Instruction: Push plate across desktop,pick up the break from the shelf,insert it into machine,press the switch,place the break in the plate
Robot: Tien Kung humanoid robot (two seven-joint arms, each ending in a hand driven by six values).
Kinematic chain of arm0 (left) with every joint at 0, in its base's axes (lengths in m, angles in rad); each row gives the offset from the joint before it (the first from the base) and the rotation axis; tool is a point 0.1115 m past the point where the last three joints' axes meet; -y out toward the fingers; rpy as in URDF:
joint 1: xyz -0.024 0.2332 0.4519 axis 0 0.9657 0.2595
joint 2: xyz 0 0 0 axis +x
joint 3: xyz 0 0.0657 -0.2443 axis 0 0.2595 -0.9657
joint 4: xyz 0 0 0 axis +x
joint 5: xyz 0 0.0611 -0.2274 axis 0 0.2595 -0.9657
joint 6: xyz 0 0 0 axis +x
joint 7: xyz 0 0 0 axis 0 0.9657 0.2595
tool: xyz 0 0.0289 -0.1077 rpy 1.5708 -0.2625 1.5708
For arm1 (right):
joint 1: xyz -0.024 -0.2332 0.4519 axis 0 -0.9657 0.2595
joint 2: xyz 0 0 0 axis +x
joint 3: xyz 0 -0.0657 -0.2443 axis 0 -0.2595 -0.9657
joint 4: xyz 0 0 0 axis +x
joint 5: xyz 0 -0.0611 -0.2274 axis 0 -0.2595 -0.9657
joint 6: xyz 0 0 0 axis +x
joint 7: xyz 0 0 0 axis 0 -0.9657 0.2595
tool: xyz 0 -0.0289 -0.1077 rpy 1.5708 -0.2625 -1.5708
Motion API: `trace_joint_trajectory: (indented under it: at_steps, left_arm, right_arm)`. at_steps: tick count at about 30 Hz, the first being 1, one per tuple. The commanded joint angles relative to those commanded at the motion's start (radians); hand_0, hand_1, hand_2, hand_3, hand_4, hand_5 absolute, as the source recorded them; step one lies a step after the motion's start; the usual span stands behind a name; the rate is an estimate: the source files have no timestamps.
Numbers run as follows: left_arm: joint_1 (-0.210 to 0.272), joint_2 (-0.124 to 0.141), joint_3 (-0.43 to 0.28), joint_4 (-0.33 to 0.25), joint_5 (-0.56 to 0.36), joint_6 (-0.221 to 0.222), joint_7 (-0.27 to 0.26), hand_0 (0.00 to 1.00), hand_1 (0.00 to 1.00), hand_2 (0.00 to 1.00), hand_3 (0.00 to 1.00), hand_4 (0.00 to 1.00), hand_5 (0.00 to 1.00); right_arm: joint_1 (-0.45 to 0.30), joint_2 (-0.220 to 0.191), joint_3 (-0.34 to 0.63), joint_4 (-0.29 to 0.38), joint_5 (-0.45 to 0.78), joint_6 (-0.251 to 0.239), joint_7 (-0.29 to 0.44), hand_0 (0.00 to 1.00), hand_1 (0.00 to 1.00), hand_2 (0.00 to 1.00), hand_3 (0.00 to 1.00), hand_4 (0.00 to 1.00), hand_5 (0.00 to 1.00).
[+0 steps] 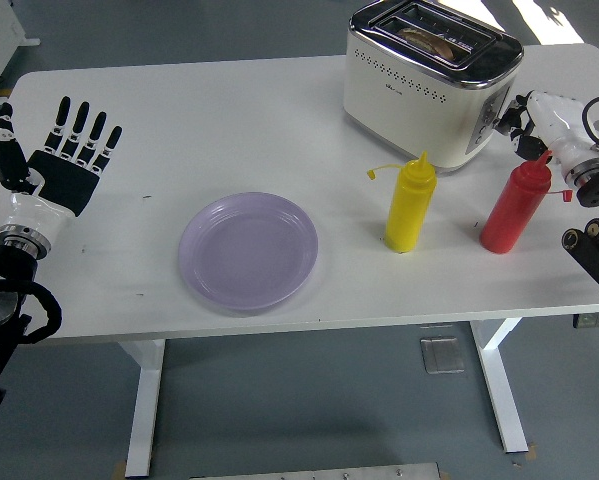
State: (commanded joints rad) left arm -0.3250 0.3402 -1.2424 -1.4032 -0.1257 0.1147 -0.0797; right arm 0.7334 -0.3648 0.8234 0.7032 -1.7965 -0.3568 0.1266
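Note:
A cream toaster (429,85) stands at the back right of the white table (179,110). A slice of bread (429,38) sits low in its slot, only its top crust showing. My right hand (524,112) is at the toaster's right end, its fingers curled against the switch side and holding nothing. A lilac plate (247,250) lies near the front middle with nothing on it. At the far left my left hand (74,150) is held up above the table, fingers spread.
A yellow squeeze bottle (410,204) and a red squeeze bottle (515,205) stand in front of the toaster, the red one just below my right hand. No shelf is in view.

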Motion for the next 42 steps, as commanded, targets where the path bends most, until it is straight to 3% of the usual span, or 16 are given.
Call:
trace_joint_trajectory:
  at_steps: [11, 20, 30, 37, 38, 42]
  left_arm:
    - [-0.001, 0.0, -0.001, -0.002, 0.0, 0.001, 0.0, 0.782, 0.681, 0.629, 0.634, 0.762, 0.998]
    - [0.002, 0.0, -0.004, -0.003, 0.0, 0.001, 0.0, 0.781, 0.68, 0.628, 0.633, 0.763, 0.998]
    - [0.013, 0.0, -0.008, -0.007, -0.004, 0.004, 0.0, 0.78, 0.68, 0.628, 0.633, 0.762, 0.998]
    - [0.031, 0.002, -0.017, -0.012, -0.004, 0.005, 0.0, 0.78, 0.68, 0.627, 0.634, 0.761, 0.998]
    - [0.033, 0.002, -0.018, -0.012, -0.003, 0.005, -0.001, 0.78, 0.679, 0.627, 0.634, 0.761, 0.998]
    - [0.039, 0.004, -0.022, -0.012, -0.002, 0.005, 0.0, 0.78, 0.679, 0.627, 0.634, 0.761, 0.998]
  right_arm:
    - [0.002, 0.006, -0.017, -0.004, 0.039, 0.017, 0.002, 0.305, 0.38, 0.54, 0.458, 0.235, 0.002]
    - [-0.01, -0.003, 0.009, 0.034, 0.036, 0.047, -0.012, 0.306, 0.382, 0.543, 0.461, 0.236, 0.002]
    - [-0.047, -0.047, 0.2, 0.192, -0.054, 0.066, -0.056, 0.312, 0.386, 0.548, 0.466, 0.233, 0.002]
    - [-0.063, -0.088, 0.31, 0.318, -0.096, 0.112, -0.115, 0.313, 0.396, 0.558, 0.476, 0.241, 0.002]
    - [-0.062, -0.094, 0.316, 0.333, -0.097, 0.118, -0.122, 0.264, 0.405, 0.561, 0.487, 0.339, 0.002]
    - [-0.036, -0.123, 0.319, 0.397, -0.089, 0.141, -0.156, 0.264, 0.405, 0.561, 0.487, 0.339, 0.002]
